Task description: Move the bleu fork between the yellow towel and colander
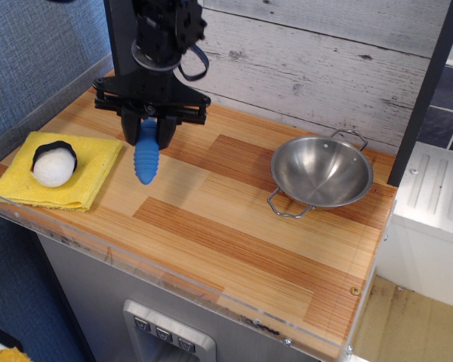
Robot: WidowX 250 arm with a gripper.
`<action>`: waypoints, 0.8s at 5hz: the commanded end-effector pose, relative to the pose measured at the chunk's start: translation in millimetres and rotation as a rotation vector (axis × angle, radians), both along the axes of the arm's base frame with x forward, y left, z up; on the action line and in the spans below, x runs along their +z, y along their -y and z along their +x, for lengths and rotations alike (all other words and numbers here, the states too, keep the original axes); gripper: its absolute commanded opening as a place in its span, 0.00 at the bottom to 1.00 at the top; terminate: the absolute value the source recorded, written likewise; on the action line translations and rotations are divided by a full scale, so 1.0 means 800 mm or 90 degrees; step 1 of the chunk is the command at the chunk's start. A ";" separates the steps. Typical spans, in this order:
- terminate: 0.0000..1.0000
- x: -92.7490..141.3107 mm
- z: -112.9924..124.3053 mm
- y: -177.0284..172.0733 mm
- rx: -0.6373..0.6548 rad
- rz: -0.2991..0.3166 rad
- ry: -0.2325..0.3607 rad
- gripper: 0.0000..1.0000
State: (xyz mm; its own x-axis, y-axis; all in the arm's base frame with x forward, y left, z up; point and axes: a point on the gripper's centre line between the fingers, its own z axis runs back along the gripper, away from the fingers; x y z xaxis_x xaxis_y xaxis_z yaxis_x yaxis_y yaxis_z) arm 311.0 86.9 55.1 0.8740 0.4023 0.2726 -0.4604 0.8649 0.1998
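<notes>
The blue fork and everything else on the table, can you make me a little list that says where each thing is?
fork: held in the gripper, blue handle hanging down, near the towel's right edge; tines hidden
gripper: shut on the fork, above the table's back left part
towel: yellow, folded, at the left end of the table
ball: white with a black band, resting on the towel
colander: shiny steel, empty, at the right side
table: wooden, bare between towel and colander
</notes>
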 end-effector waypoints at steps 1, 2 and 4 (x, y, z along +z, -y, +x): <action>0.00 0.007 0.041 -0.012 -0.050 -0.036 0.063 0.00; 0.00 0.005 0.054 -0.013 -0.075 -0.054 0.080 0.00; 0.00 -0.019 0.066 0.003 -0.130 -0.048 0.039 0.00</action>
State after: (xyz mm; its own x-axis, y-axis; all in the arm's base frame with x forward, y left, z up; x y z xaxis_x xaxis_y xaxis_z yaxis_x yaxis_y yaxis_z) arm 353.9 87.3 21.8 0.9357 0.2439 0.2550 -0.2789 0.9539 0.1110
